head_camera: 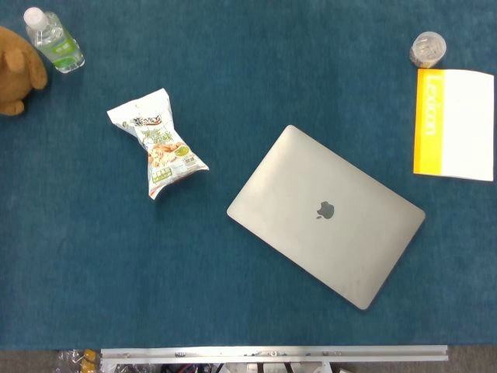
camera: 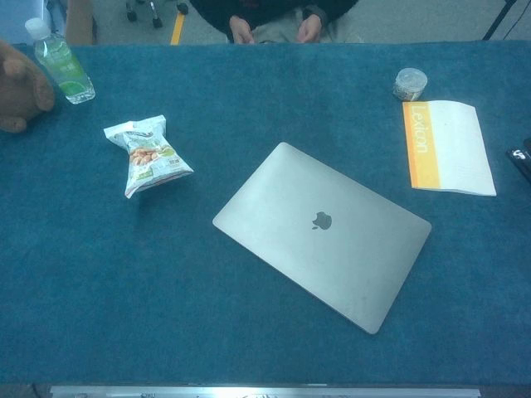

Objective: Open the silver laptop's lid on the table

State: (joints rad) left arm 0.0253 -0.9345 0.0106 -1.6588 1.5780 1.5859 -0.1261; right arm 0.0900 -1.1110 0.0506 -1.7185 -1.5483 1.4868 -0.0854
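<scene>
1. The silver laptop (head_camera: pixel 326 216) lies closed and flat, a little right of centre in both views, with its lid logo facing up. It sits turned at an angle to the edges of the surface (head_camera: pixel 78 272), so one corner points toward the bottom of the frame.
2. Neither robot hand shows in the head view or the chest view, so how they are set, wide or narrow or holding anything, cannot be told. Judging from their being out of view, the opening has not begun.
3. The blue cloth around the laptop is bare on every side, which I judge leaves room for a robot hand to come in at an edge.
4. Which long edge is the hinge cannot be read from the pictures, so the lifting edge is uncertain.
5. The snack bag (head_camera: pixel 159 144) lies at centre left, well apart from the laptop.
6. A water bottle (head_camera: pixel 53 40) and a brown plush toy (head_camera: pixel 15 71) sit at the upper left.
7. A white booklet with a yellow spine (head_camera: pixel 457 124) lies at the upper right, with a small jar (head_camera: pixel 428 48) just above it. All seem like clutter, not part of the task.
8. In the chest view a seated person (camera: pixel 274 21) is at the top edge, beyond the surface.
</scene>
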